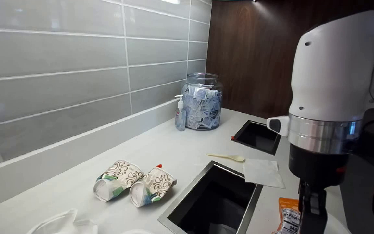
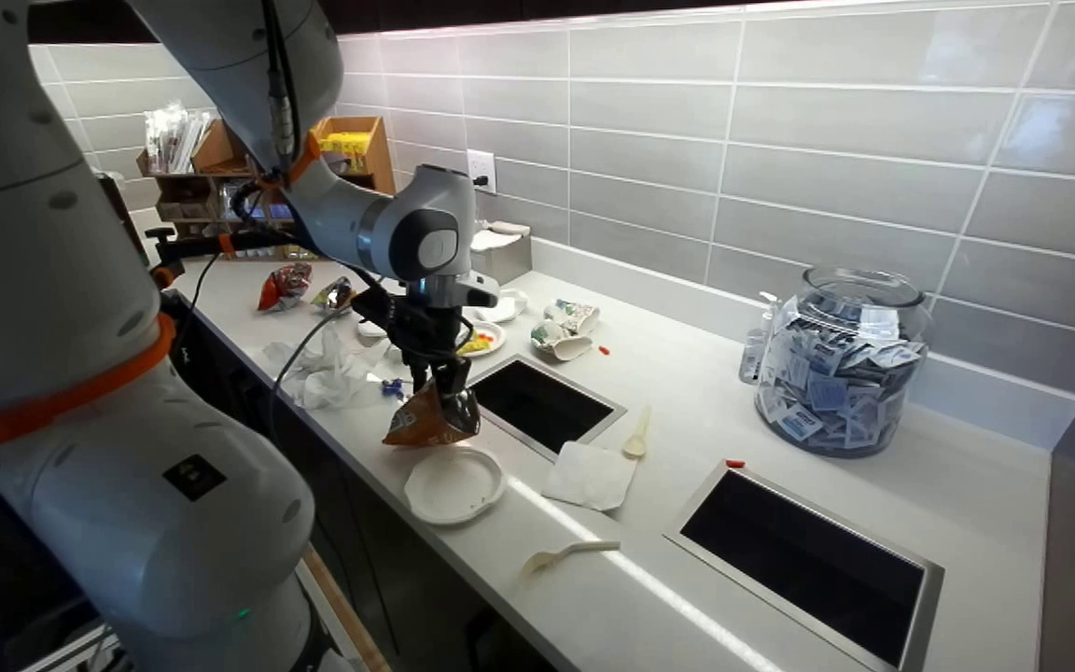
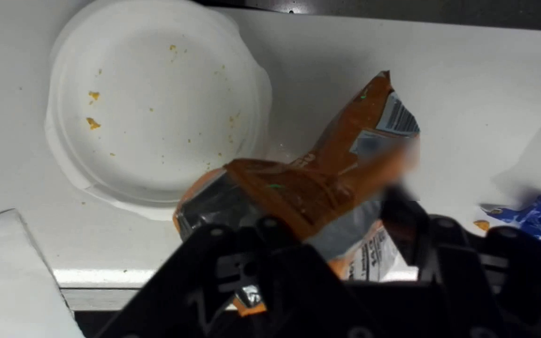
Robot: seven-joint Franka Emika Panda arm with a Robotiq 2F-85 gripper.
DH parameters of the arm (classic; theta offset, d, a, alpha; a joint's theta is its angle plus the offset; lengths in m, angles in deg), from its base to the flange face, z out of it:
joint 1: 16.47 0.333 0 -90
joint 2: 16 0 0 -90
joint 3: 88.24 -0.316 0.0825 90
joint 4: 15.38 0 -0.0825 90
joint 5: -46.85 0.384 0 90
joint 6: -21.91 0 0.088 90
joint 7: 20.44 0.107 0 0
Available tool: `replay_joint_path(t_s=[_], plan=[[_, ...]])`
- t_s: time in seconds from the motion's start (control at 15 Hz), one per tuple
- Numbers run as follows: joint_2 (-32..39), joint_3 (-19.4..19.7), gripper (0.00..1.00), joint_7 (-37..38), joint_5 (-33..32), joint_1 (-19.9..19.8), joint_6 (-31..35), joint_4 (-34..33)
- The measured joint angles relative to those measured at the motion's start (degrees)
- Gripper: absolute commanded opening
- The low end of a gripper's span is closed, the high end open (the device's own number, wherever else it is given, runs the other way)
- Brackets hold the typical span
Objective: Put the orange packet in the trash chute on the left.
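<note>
The orange packet (image 2: 425, 425) is torn open, with silver inside, and stands tilted beside a white plate. In an exterior view its label side (image 1: 289, 213) shows. In the wrist view the packet (image 3: 294, 192) fills the space round the jaws. My gripper (image 2: 437, 378) is low over it, fingers apart, one behind the packet and one in front of its silver mouth. In the wrist view (image 3: 352, 197) a gap shows between the fingers; the left fingertip is hidden. The left trash chute (image 2: 603, 422) is a steel-rimmed opening close beside, also seen in an exterior view (image 1: 185, 192).
A plate (image 3: 158, 108) with crumbs lies beside the packet. A napkin (image 2: 589, 476) and spoon (image 2: 637, 434) lie between the left chute and a second chute (image 2: 921, 616). Crumpled floral cups (image 1: 118, 182) lie behind. A glass jar (image 1: 203, 104) stands by the wall.
</note>
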Motion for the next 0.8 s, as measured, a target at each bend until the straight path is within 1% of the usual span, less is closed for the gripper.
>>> replay_joint_path(t_s=[0.13,0.2,0.27,0.8], plan=[[0.17,0.05,0.11,-0.22,0.34,0.00,0.05,-0.05],[0.25,0.08,0.02,-0.32,0.53,0.00,0.06,-0.09],[0.37,0.14,0.00,-0.45,0.73,0.00,0.06,-0.13],[0.82,0.86,0.00,-1.39,1.36,0.00,0.08,-0.36]])
